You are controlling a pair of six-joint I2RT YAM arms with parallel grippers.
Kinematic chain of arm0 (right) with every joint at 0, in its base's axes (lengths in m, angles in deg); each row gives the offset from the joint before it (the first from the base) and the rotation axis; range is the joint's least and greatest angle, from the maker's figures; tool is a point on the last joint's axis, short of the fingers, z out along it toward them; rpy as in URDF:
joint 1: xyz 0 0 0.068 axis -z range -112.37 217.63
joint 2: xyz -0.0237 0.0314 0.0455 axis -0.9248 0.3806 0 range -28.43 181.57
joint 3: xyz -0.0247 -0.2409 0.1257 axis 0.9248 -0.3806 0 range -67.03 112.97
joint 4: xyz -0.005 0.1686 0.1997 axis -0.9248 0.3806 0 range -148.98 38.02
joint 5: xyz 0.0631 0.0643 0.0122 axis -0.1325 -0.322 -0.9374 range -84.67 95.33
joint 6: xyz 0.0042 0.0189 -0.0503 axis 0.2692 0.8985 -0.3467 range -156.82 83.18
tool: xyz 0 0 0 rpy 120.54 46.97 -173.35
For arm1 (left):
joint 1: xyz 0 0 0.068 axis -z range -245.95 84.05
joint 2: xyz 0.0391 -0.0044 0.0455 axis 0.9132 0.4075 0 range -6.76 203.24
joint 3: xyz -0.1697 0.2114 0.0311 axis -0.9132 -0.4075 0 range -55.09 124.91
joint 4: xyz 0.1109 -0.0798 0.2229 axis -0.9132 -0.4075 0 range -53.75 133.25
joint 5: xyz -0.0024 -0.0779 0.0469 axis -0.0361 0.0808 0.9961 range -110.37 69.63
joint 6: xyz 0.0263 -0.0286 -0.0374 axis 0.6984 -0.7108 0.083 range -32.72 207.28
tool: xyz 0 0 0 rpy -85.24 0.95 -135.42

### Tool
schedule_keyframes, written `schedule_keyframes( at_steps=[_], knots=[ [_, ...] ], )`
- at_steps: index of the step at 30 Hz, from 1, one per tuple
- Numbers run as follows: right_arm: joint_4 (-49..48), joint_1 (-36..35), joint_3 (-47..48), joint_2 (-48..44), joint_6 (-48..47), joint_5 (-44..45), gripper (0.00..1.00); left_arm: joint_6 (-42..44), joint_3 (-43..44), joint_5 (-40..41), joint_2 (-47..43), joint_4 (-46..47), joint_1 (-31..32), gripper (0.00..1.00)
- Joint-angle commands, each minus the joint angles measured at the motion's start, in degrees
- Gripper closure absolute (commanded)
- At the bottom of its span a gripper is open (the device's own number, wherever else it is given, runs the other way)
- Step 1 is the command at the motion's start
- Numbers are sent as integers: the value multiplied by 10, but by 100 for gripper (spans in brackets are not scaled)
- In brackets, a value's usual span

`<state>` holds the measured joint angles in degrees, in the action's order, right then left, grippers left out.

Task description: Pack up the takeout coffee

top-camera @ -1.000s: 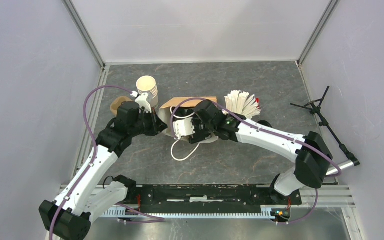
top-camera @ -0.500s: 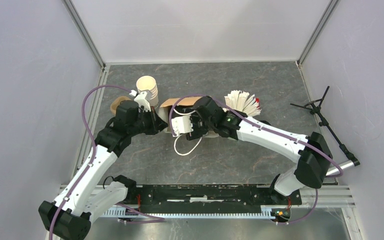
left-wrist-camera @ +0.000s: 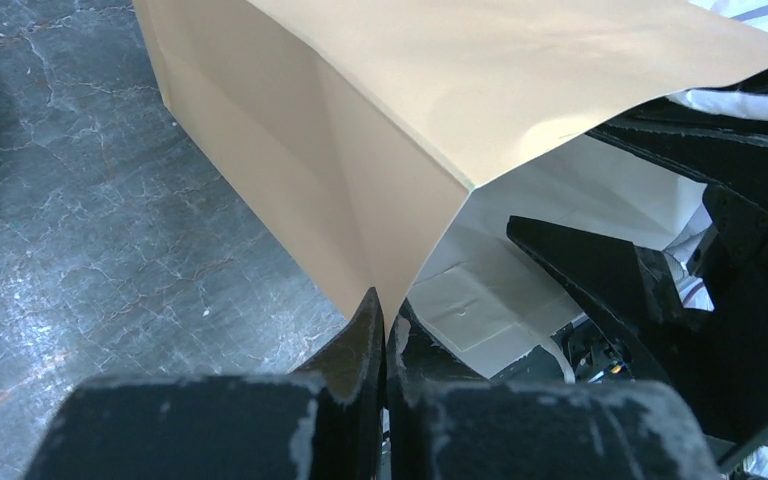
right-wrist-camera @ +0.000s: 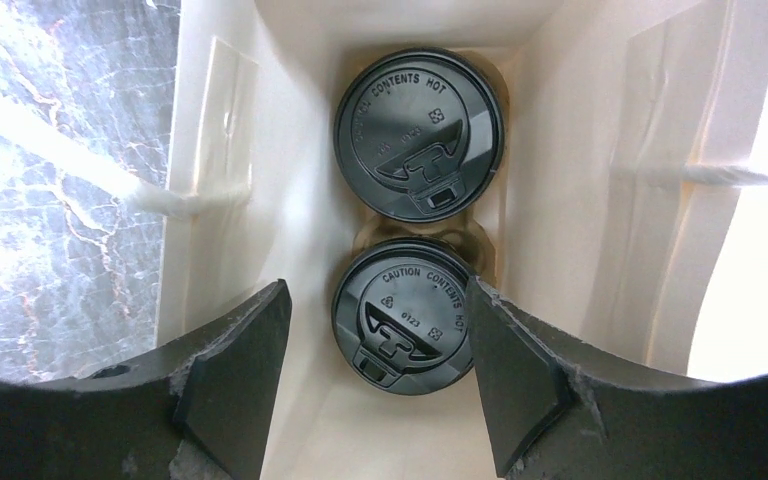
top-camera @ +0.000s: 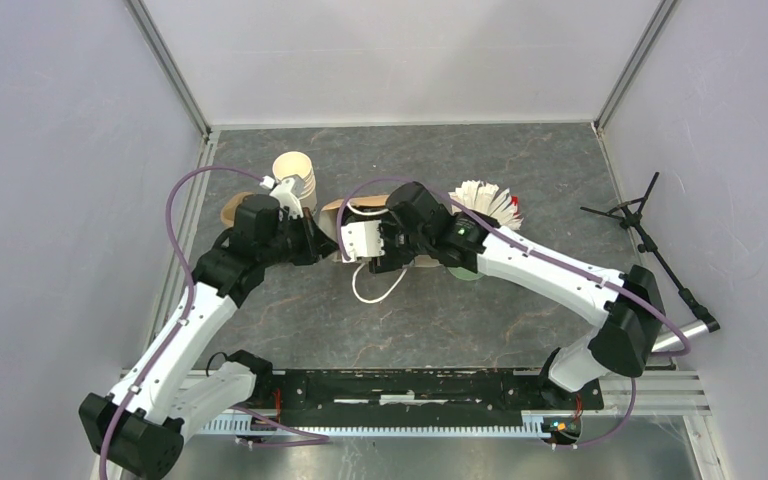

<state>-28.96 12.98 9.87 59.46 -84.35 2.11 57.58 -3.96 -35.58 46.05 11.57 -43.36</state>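
Black-lidded, the left cup [right-wrist-camera: 418, 133] and right cup [right-wrist-camera: 406, 315] stand upright inside the bag [right-wrist-camera: 580, 150].

- 2 lidded cups [right-wrist-camera: 419, 133], black lids, left one and right one [right-wrist-camera: 403, 315]
- 1 brown paper bag [left-wrist-camera: 290, 150]
- 2 white cord handles [right-wrist-camera: 175, 200] on the bag, one on the far side, one on the near
- 1 stack of lidless cream cups [top-camera: 295, 172], far left; number in the stack unclear
- 1 green cup [top-camera: 467, 272]
- white sticks [top-camera: 485, 203], one fanned bunch, too many to count
- 1 brown piece [top-camera: 232, 210], left, partly hidden
- 1 black stand [top-camera: 640, 215], far right
- 2 robot arms [top-camera: 185, 330]
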Motion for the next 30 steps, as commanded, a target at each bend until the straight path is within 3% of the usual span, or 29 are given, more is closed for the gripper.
schedule_keyframes(
  at_steps=[1,11,30],
  knots=[
    [24,-1,41,-17,38,-25,30,-34,36,-13,4,11,1,97],
    [34,-2,61,-18,79,-48,30,-72,65,-21,37,6,0,97],
    [84,3,157,8,186,-72,32,-98,210,-20,133,-124,0,95]
  ],
)
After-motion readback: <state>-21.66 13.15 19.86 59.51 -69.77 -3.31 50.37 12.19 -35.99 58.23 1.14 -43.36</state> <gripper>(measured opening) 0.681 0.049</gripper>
